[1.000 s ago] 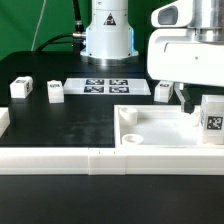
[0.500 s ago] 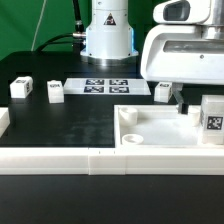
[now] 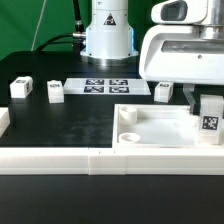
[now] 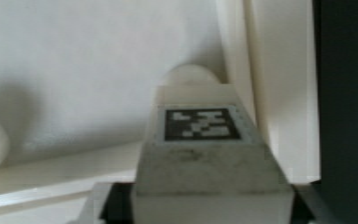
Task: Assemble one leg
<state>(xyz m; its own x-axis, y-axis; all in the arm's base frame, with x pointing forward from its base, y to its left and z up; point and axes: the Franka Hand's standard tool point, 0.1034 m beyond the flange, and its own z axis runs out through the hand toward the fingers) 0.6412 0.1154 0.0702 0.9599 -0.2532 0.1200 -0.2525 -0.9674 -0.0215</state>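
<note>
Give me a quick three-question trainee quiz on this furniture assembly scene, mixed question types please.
1. True or false: the gripper holds a leg over the large white panel.
2. How many loose legs stand on the black table on the exterior view's left, and is another beside the marker board?
3. Multiple choice: the held leg sits near the panel's
A. edge on the exterior view's right
B. edge on the exterior view's left
C. middle

Key:
1. True; the tagged leg fills the wrist view.
2. Two; yes, one.
3. A
</note>
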